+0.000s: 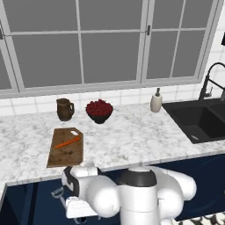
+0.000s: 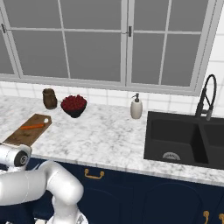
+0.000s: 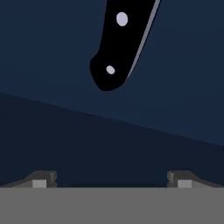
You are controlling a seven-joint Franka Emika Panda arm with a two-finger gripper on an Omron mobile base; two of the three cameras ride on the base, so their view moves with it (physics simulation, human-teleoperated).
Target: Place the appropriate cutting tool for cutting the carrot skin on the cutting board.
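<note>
At the far left of the marble surface lay the cutting board, brown and speckled, with the carrot resting diagonally across its upper half; the board's lower half was bare, which is probably where a tool would be set down. Behind the board stood a brown jug, and just to its right a dark bowl of red fruit. Farther right came a soap dispenser against the tiled wall, then the black sink with its tall faucet (both well apart from the board).

The arm was folded low, below the edge of the surface and in front of the dark blue cabinets, so the gripper was pointed at something down there and not at the board. In the hand view its two fingertips stood wide apart with nothing between them. Ahead of them, against a dark blue background, hung the rounded end of a black knife handle with two pale rivets. That belongs to the knife, not to the peeler the carrot skin calls for, and I could not tell from these views where the peeler lay. By my judgement, the task had hardly begun.
</note>
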